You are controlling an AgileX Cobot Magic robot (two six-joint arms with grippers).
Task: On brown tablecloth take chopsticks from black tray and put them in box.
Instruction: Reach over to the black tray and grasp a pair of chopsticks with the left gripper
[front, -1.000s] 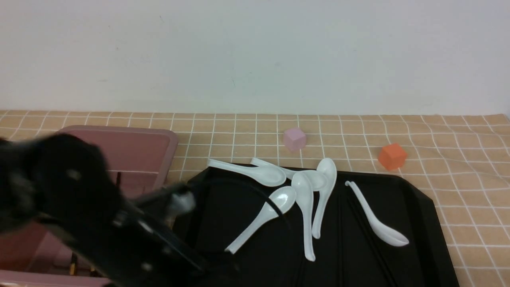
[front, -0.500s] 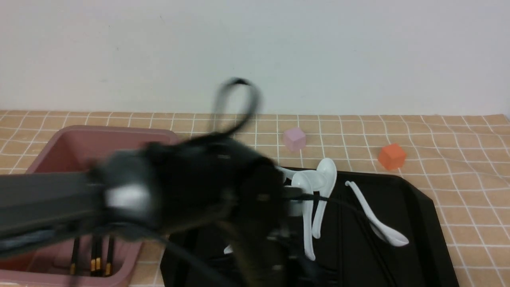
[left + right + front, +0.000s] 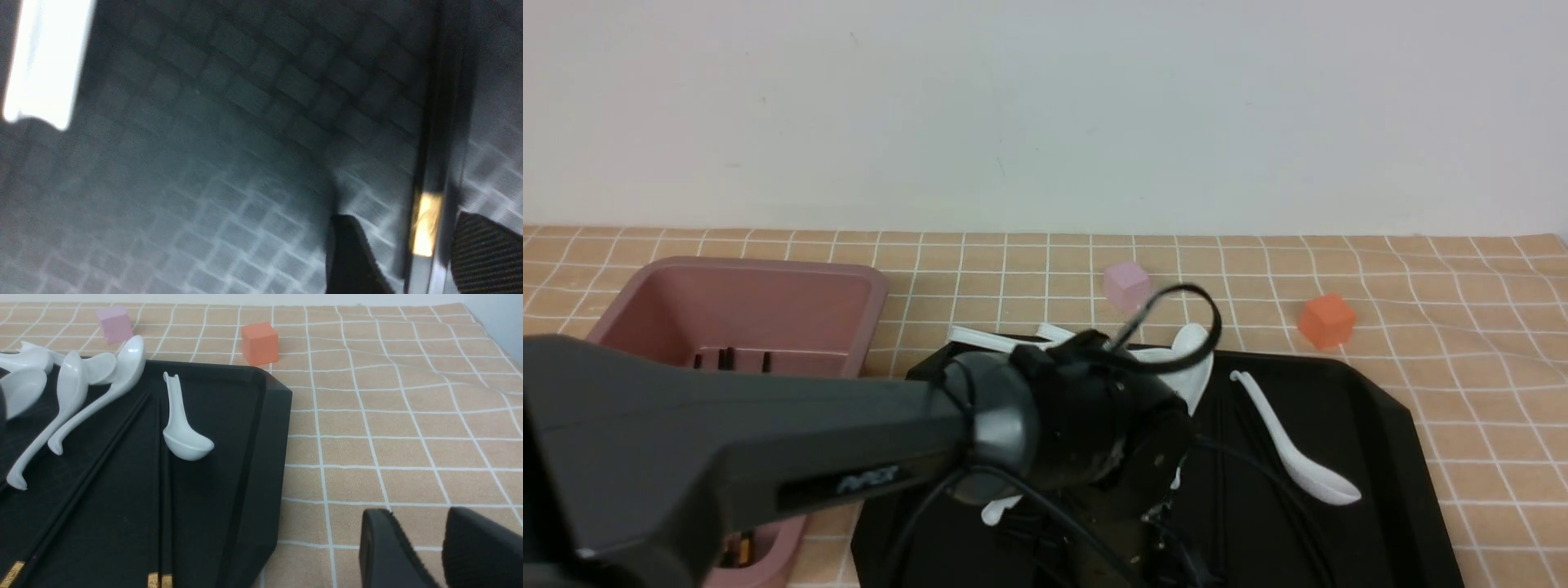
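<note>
Four long, thin black chopsticks (image 3: 161, 477) lie in the large matte black tray with cut-off corners (image 3: 249, 457). Their long axes run from the far side toward the robot, and their short gold-banded ends point toward it. Two lie nearly parallel and close together. The other two slant away from them beside the glossy white soup spoons (image 3: 179, 428). More chopsticks (image 3: 727, 359) lie in the deep dusty-pink plastic box (image 3: 768, 273), to the left of the tray on the light brown white-gridded tablecloth (image 3: 388, 416). The left gripper (image 3: 408, 237) is low over the tray, its jaws spread either side of one chopstick at its gold band (image 3: 425, 224). The right gripper (image 3: 425, 522) hangs over the cloth beside the tray, with only a narrow gap between its jaws and nothing in it. Pale lettering on the left arm (image 3: 727, 457) reads ARX.
</note>
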